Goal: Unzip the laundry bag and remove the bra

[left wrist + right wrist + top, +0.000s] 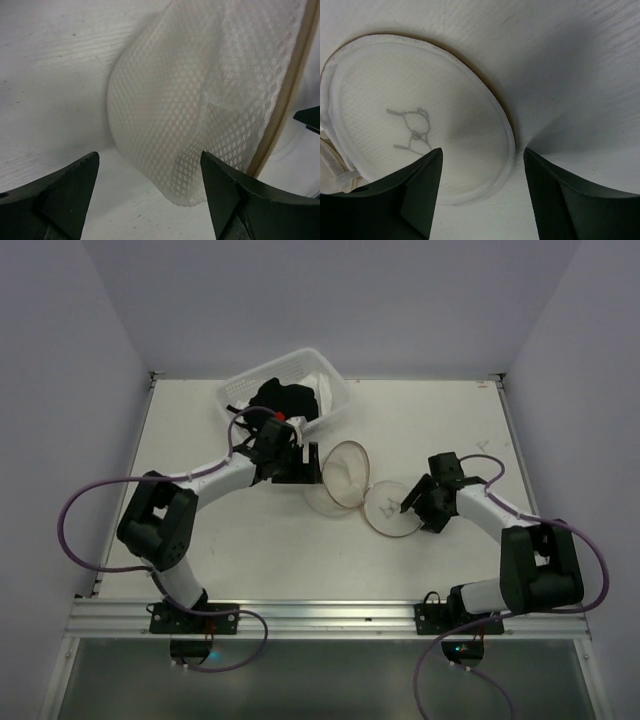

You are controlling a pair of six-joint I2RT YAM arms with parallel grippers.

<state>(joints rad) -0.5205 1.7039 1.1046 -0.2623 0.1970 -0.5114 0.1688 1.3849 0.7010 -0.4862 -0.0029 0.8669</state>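
The laundry bag point(345, 475) lies unzipped mid-table in two round halves. One half stands on edge; the other, a flat face point(392, 508) with the bra drawing point(412, 130), lies on the table. The black bra point(283, 398) is heaped in the white basket at the back. My left gripper point(300, 465) is open just left of the upright half. In the left wrist view the mesh point(200, 90) bulges between the spread fingers point(150, 156) without being pinched. My right gripper point(410, 502) is open, its fingers point(482, 150) straddling the flat face's near rim point(507, 150).
The white plastic basket point(335, 390) stands at the back, just behind the left gripper. A tan zipper trim point(285, 110) runs down the right side of the mesh. Walls close the table in on the left, right and back.
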